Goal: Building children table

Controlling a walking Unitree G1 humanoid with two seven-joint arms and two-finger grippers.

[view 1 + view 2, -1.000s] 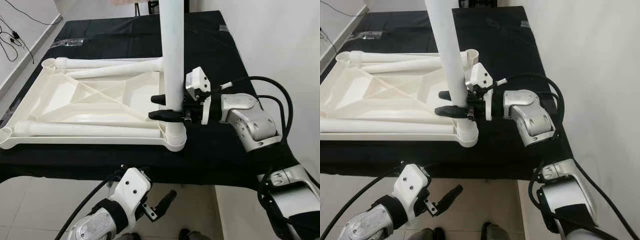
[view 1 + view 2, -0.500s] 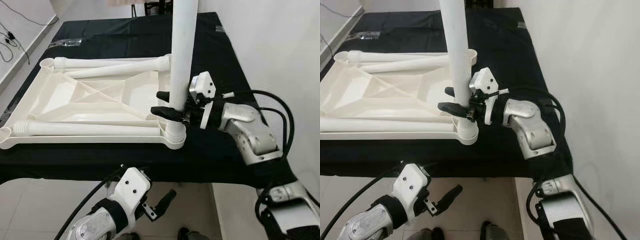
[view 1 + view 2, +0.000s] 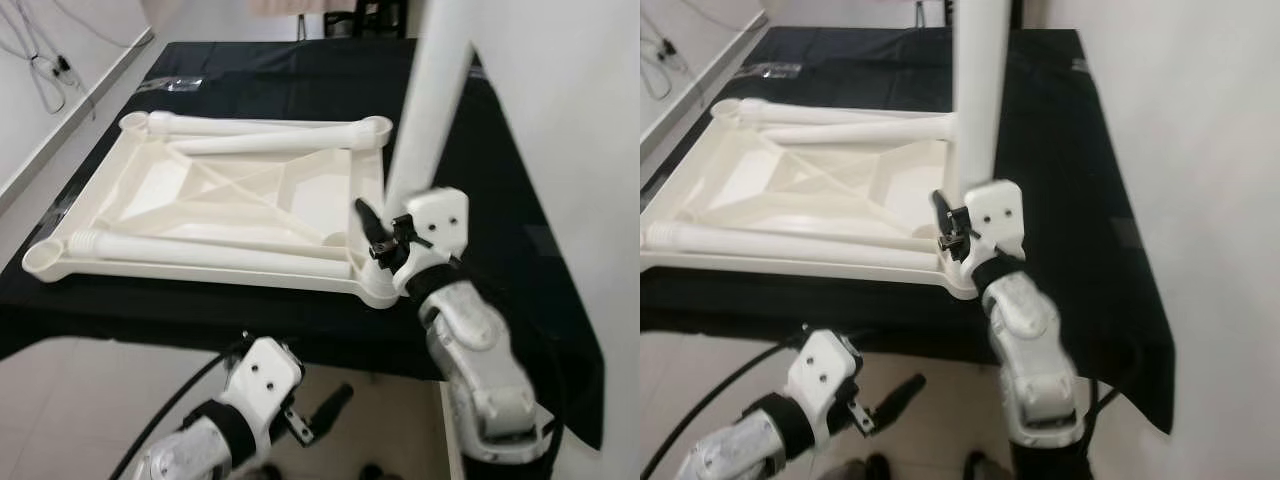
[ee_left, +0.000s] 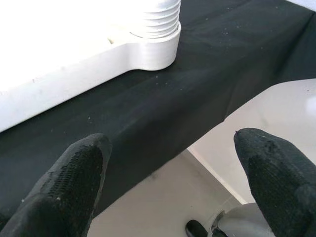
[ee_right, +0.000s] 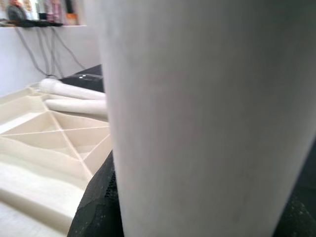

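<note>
A white upside-down tabletop (image 3: 160,190) lies on the black-covered table (image 3: 480,170). One white leg (image 3: 975,100) stands upright at the tabletop's near right corner socket (image 3: 380,290), leaning slightly to the right in the left eye view. My right gripper (image 3: 378,232) is shut on this leg just above the socket; the right wrist view has the leg (image 5: 207,118) pressed against a black finger (image 5: 98,207). Three more legs (image 3: 210,253) lie flat on the tabletop. My left gripper (image 3: 322,412) hangs open in front of the table's front edge, fingertips (image 4: 74,173) apart.
A white wall runs close along the right side of the table. Cables (image 3: 40,60) hang on the left wall, and a clear plastic bag (image 3: 180,83) lies at the far left of the cloth. Tiled floor shows below the table's front edge.
The camera has shifted left. My right arm has swung round from the right side to the front of the leg, still gripping it. The leg stays in the corner socket.
</note>
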